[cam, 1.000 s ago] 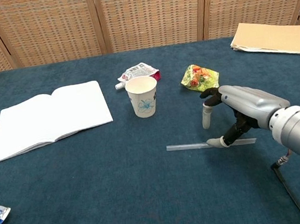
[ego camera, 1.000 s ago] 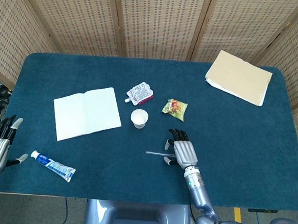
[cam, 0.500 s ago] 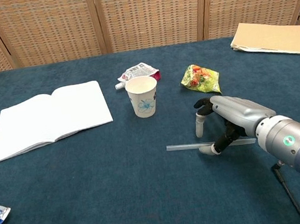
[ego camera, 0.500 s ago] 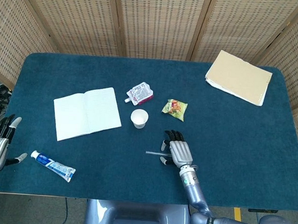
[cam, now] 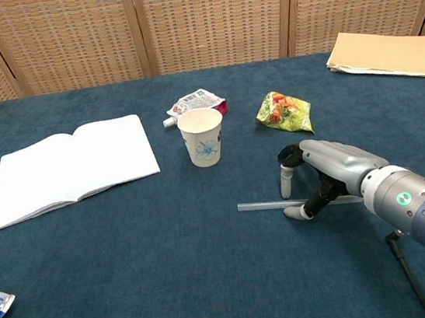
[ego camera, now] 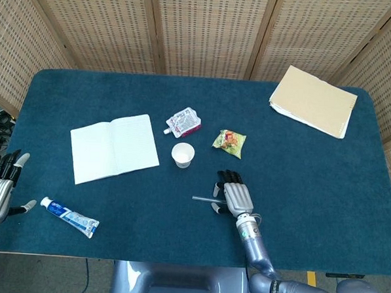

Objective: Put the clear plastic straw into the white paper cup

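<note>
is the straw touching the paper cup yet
Apart. The chest view shows bare blue table between the straw, which lies flat near the right hand, and the upright paper cup farther back.

a clear straw (cam: 269, 205) is seen lying flat on the blue table (cam: 130, 248), crosswise. a white paper cup (cam: 202, 137) with a blue print is stood upright, open, well apart from it.

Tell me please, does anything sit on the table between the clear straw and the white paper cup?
Nothing visible does: only bare blue cloth lies between the straw under the right robot hand and the cup.
</note>
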